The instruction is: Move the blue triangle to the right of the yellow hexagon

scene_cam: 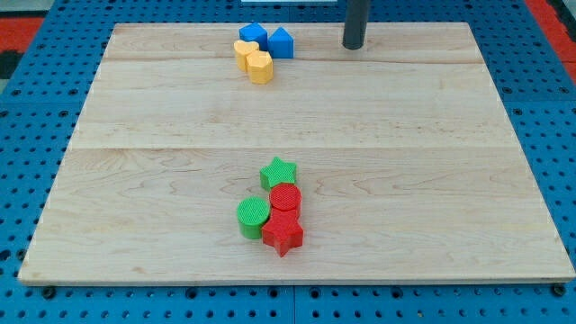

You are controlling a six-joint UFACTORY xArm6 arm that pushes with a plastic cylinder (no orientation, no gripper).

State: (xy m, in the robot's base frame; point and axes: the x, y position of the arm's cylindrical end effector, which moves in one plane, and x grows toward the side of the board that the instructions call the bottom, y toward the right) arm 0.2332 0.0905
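A dark rod stands at the view's top, my tip (353, 46) resting on the pale wooden board (432, 180) — bare, holding nothing, well to the view's right of the top cluster. The blue triangle (282, 42) sits there already just right of and above the yellow hexagon (259, 66), apparently touching it, with a second blue block (253, 36) and a second yellow block (244, 50) packed close on the left. The step looks best done with a light nudge from the top side, sliding the triangle down level with the hexagon's right flank without bumping the hexagon itself. All blocks show matte plastic faces. Near the view's bottom — well clear of the work — a green star (278, 171), red cylinder (285, 198), green cylinder (253, 216) and red star (283, 234) huddle together.
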